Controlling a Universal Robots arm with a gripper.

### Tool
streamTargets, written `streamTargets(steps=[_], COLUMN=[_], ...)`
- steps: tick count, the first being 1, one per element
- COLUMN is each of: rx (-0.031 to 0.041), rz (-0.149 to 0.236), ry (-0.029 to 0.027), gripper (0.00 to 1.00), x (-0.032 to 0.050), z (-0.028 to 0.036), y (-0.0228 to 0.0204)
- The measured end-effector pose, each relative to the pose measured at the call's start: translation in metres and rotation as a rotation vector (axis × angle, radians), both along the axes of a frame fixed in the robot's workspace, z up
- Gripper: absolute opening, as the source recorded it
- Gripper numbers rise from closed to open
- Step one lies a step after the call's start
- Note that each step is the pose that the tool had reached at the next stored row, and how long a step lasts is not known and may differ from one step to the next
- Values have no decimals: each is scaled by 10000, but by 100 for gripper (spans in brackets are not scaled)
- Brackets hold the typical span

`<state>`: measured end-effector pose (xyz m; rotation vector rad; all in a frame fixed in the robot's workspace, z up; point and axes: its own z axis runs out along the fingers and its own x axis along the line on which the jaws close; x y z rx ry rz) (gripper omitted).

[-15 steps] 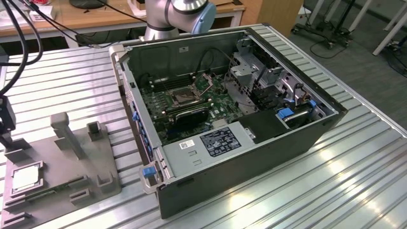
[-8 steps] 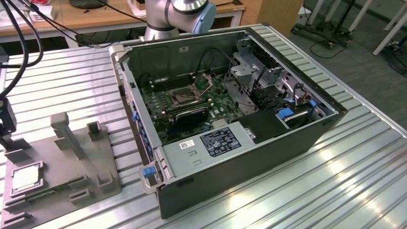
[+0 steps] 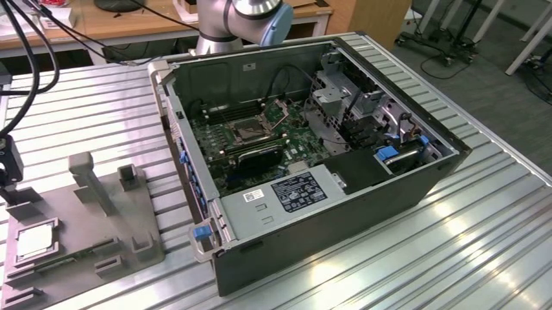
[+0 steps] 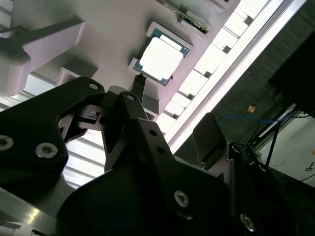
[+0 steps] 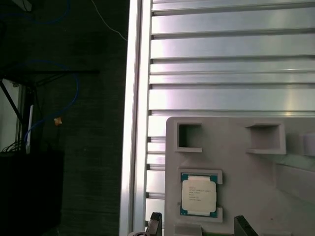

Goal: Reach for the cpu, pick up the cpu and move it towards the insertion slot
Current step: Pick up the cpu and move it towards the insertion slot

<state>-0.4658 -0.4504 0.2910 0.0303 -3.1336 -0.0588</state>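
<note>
Ribbed metal counter (image 3: 448, 258) carrying a parts tray and an opened computer case: the reach, as I see it from the remote station.

Nearest the wrist cameras, my fingers (image 5: 155, 225) stand apart and hold nothing, poised over the grey tray (image 5: 256, 196). I judge that spread wide enough to straddle the chip. Just beyond them the cpu (image 5: 198, 195) lies flat and untouched, metal top up, in a square recess near the tray's edge, where corner tabs seem meant to keep it located for pickup. Well apart, toward the exterior view's right, the computer case (image 3: 345, 213) lies on its side with the panel off, so the insertion slot (image 3: 250, 132) on the green board faces upward.
</note>
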Motion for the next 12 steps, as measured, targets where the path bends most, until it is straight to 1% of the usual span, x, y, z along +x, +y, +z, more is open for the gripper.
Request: streamTargets(steps=[9,12], rx=[0,-1], rz=[0,0], ry=[0,1], gripper=[66,66], x=[1,1], z=[-50,-83], y=[-14,-24])
